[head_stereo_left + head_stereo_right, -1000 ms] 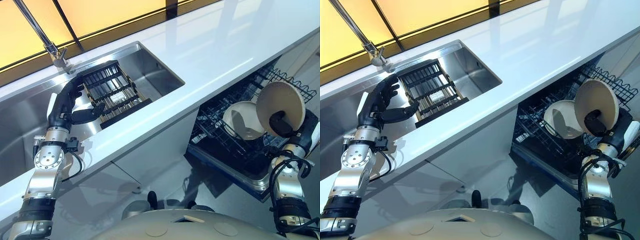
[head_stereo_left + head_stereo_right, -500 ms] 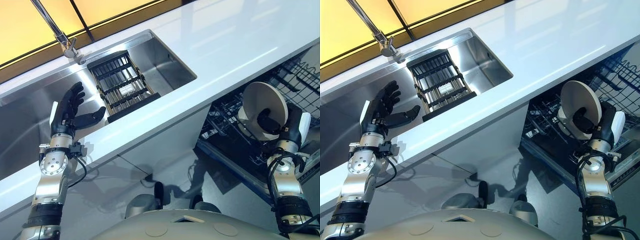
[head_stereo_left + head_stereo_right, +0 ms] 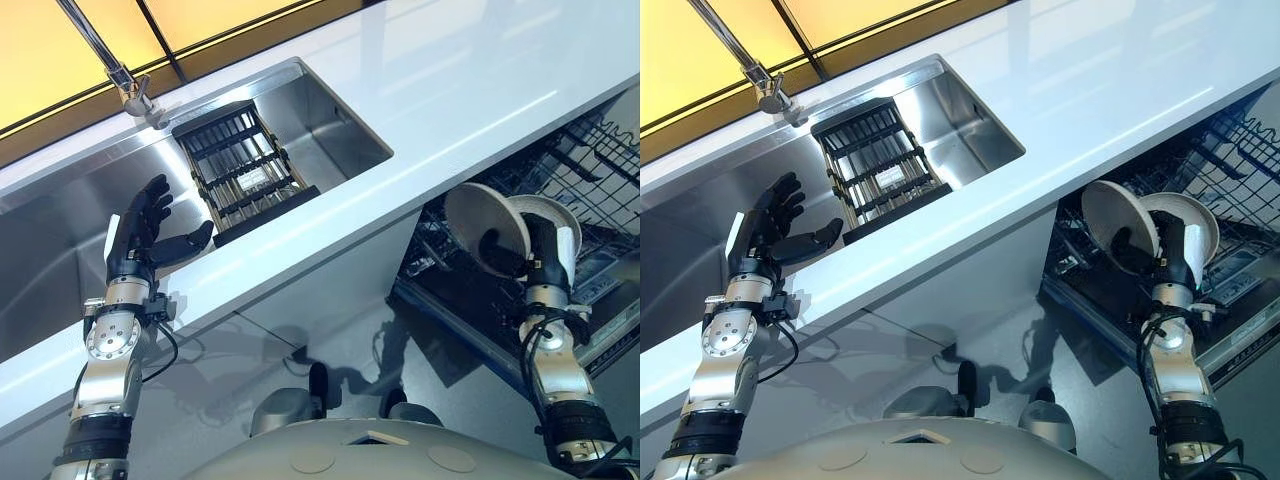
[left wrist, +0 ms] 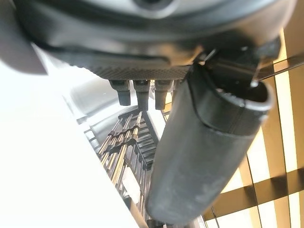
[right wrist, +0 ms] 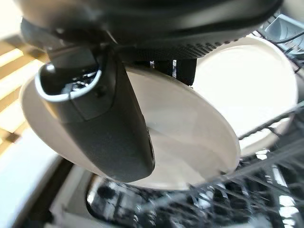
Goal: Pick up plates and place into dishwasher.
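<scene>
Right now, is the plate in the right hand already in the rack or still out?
Still out. The right hand pinches the plate on edge above the dishwasher rack, beside a racked plate.

The left hand stood raised at the frame's left, fingers straight and spread, thumb out. The right hand, at the right, pinched a plate.

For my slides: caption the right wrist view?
Right robot hand grips a white plate above the dishwasher rack, another plate behind.
</scene>
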